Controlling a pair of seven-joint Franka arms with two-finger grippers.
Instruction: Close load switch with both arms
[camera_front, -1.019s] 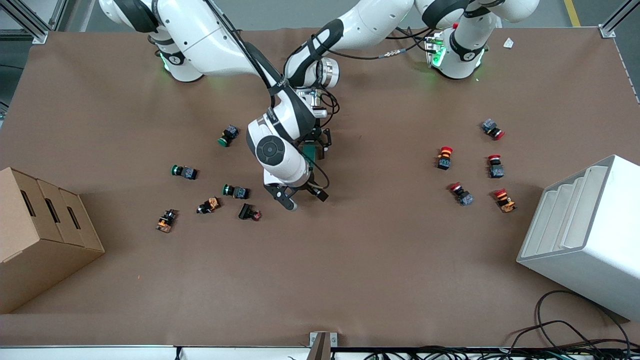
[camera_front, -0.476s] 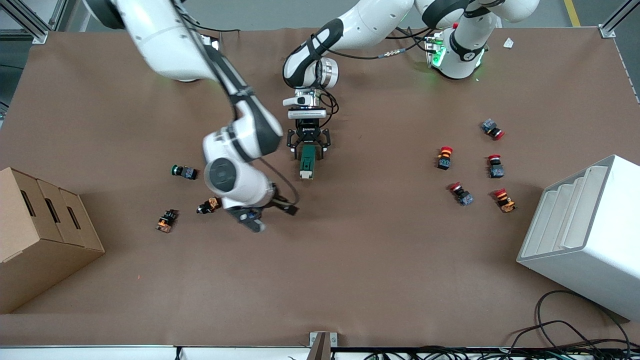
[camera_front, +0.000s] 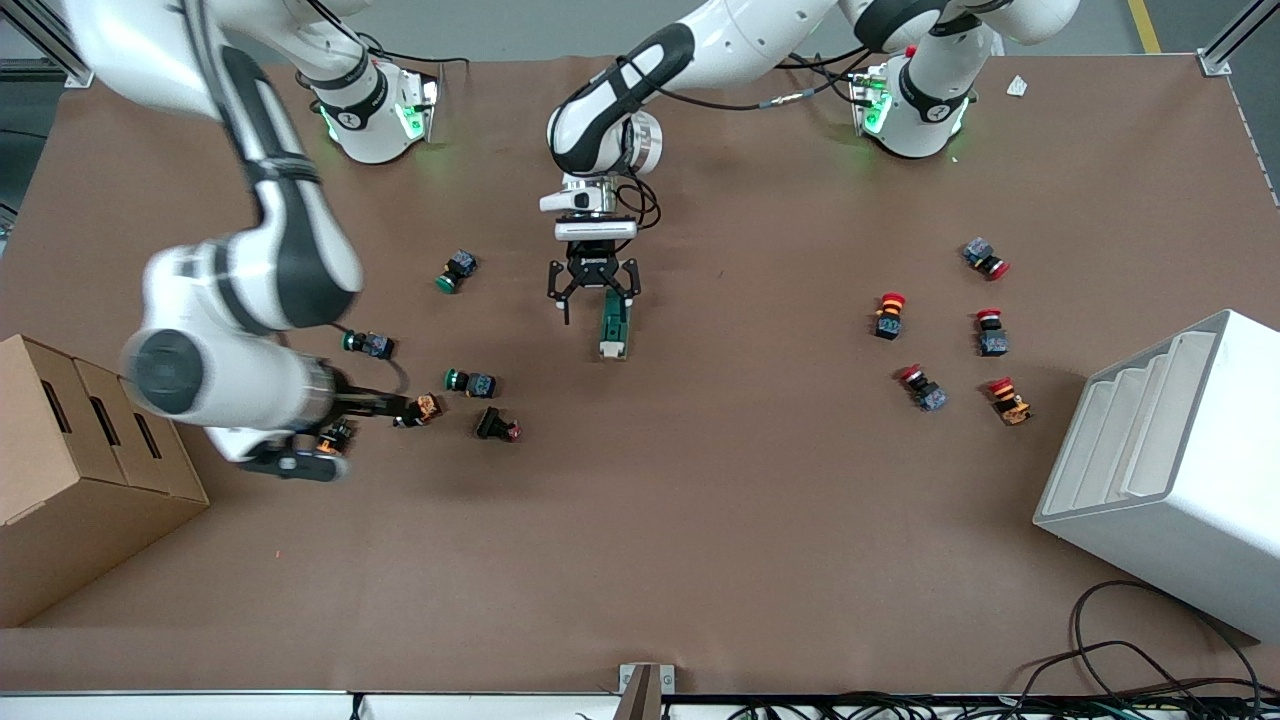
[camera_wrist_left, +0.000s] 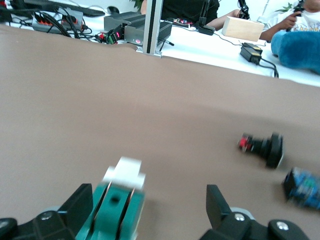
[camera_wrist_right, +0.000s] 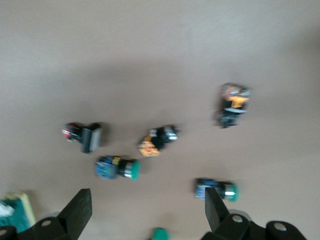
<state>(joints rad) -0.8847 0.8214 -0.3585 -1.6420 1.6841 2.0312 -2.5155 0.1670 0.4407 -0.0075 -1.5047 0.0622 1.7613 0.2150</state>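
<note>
Load switch (camera_front: 611, 324): dark green block, cream lever end.

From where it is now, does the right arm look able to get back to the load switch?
Probably yes. The right hand is open above the push-buttons near the cardboard box; the load switch lies mid-table, only the open left hand at one end.

Load switch (camera_front: 611, 328) lies on the table (camera_front: 700, 520) mid-way between the two ends. Left gripper (camera_front: 592, 297) sits over its end farther from the front camera, apparently one finger beside it. Right gripper (camera_front: 300, 455) hangs over a button cluster (camera_front: 440, 395) toward the right arm's end, near the cardboard box (camera_front: 70, 470). Second cluster (camera_front: 945, 335) lies toward the left arm's end, beside the white bin (camera_front: 1170, 470).
</note>
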